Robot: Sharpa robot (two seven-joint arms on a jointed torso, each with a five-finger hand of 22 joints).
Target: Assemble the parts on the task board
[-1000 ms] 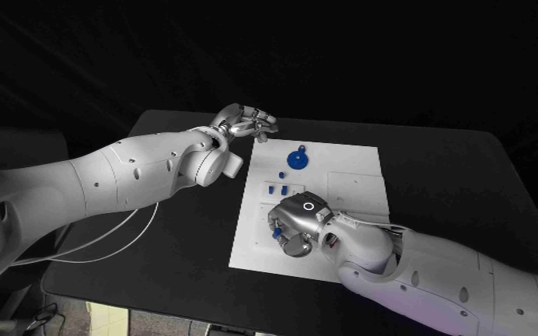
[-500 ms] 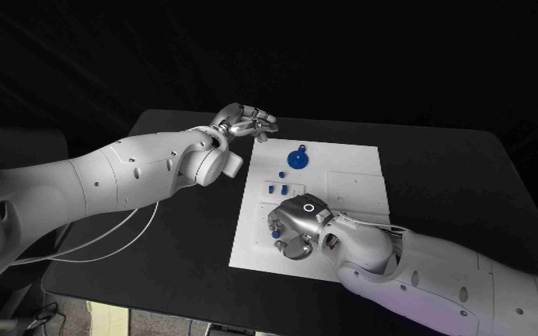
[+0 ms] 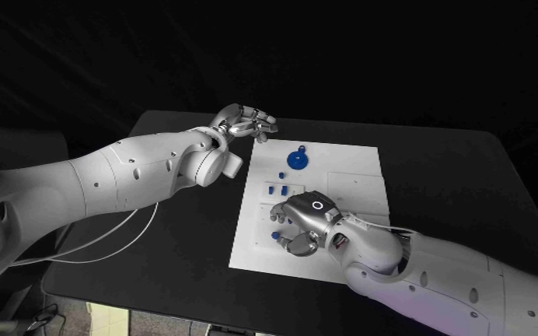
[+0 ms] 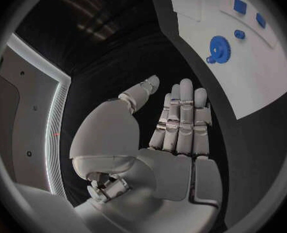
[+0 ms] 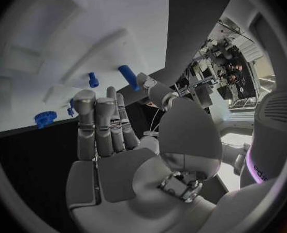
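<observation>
The white task board [image 3: 353, 188] lies in the middle of the black table. A blue gear [image 3: 297, 158] sits near its far left corner, with small blue parts [image 3: 278, 188] nearer on the left side. My right hand [image 3: 302, 223] hovers over the board's near left part, fingers apart and empty. One blue peg [image 3: 277, 235] lies just beside its fingers, and in the right wrist view this peg [image 5: 128, 76] sits close to the thumb tip of that hand [image 5: 117, 140]. My left hand [image 3: 246, 124] hangs open above the table just off the board's far left corner; its fingers [image 4: 182, 119] are partly curled and hold nothing.
Shallow recesses mark the board's right half [image 3: 359, 184]. Bare black table [image 3: 190, 219] surrounds the board on all sides. The left forearm [image 3: 134, 173] reaches over the table's left part. The gear [image 4: 219, 48] and small parts [image 4: 240, 5] also appear in the left wrist view.
My right hand has shifted slightly to the right, uncovering the blue peg by its fingers a little more. The left hand and the parts have not moved.
</observation>
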